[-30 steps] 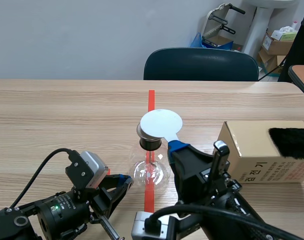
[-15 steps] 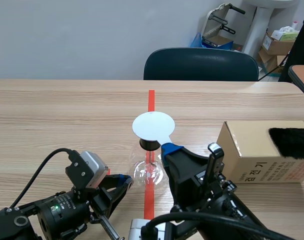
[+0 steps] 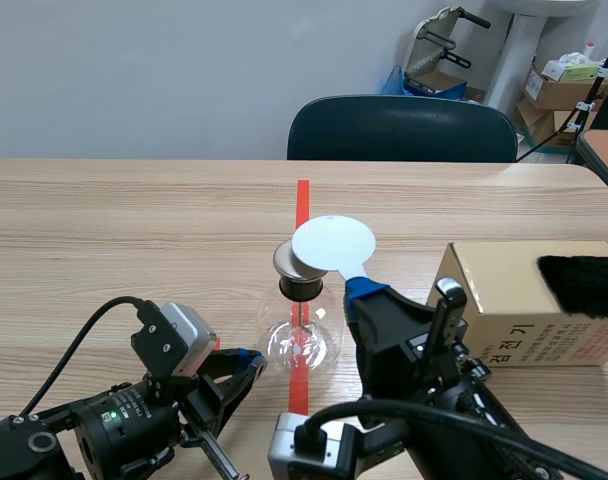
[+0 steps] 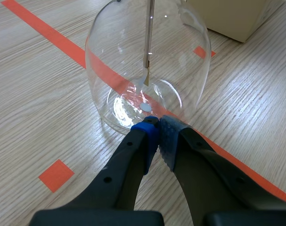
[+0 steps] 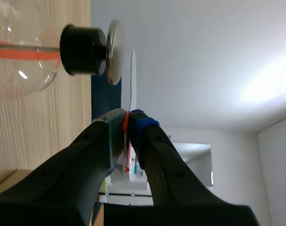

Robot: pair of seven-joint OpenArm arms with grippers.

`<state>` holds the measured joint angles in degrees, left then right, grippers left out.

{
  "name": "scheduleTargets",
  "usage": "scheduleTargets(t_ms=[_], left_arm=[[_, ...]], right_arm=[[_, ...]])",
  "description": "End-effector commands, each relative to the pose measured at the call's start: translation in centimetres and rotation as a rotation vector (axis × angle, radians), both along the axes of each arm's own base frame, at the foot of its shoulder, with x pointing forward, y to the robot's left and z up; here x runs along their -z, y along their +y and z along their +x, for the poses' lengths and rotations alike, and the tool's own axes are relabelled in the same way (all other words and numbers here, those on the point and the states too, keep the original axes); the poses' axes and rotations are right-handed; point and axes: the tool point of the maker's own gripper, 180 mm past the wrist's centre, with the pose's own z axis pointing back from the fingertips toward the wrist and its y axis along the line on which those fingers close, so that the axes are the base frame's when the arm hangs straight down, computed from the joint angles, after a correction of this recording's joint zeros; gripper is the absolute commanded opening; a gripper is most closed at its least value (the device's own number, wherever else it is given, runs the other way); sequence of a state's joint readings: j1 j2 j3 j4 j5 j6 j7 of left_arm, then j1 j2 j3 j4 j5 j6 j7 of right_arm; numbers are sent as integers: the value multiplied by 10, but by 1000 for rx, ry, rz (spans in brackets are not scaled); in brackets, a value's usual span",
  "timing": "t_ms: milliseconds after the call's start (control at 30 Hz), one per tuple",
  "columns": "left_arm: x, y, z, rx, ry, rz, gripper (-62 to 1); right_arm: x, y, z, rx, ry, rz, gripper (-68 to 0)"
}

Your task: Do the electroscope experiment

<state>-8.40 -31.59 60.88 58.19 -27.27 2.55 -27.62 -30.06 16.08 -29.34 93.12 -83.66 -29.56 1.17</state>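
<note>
- One wooden table [image 3: 134,230] carries the whole experiment, with an orange-red tape line running down its middle.
- One cardboard box [image 3: 504,310] sits at the robot's right, well apart from the glassware. A black furry cloth [image 3: 582,285] lies on top of it, with neither arm near it.
- The electroscope flask [image 3: 302,345] stands upright on the tape line with a black stopper [image 3: 302,288] in its neck. The setting-up appears done.
- The right tool [image 3: 364,292] is raised beside the flask's neck and clamped narrow on the handle of the white disc [image 3: 332,243], so the pick-up is judged complete.
- The left tool [image 4: 157,127] lies low at the foot of the flask, its pads pressed together on nothing and its tips just beside the glass wall. It takes no visible part in this step.
- The white disc is held flat over the flask's top, offset toward the robot's right and only partly covering what is beneath. This looks like the central step, the presenting of the disc, and it is judged well under way.
- The metal plate [image 3: 287,262] caps the stopper. In the right wrist view a thin gap separates it from the disc's face, so the two are very near but apparently not touching.
- The leaf [image 4: 145,77] hangs from the rod inside the glass, and whether it has spread cannot be told. Reading its response, drawing the disc away and setting it down appear to be what remains.
</note>
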Motion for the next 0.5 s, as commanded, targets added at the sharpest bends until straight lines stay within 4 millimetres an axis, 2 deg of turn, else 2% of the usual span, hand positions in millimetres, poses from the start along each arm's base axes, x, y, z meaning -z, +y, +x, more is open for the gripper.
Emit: scheduleTargets(t_ms=[0, 233, 467], left_arm=[[-6, -4, 2, 2, -16, -23, -582], [-6, -4, 2, 2, -16, -23, -582], [-6, -4, 2, 2, -15, -23, -582]], right_arm=[[-9, -8, 6, 35, -36, 3, -667], [-11, -44, 20, 252, -44, 5, -667], [-12, -76, 24, 431, -50, 7, -667]])
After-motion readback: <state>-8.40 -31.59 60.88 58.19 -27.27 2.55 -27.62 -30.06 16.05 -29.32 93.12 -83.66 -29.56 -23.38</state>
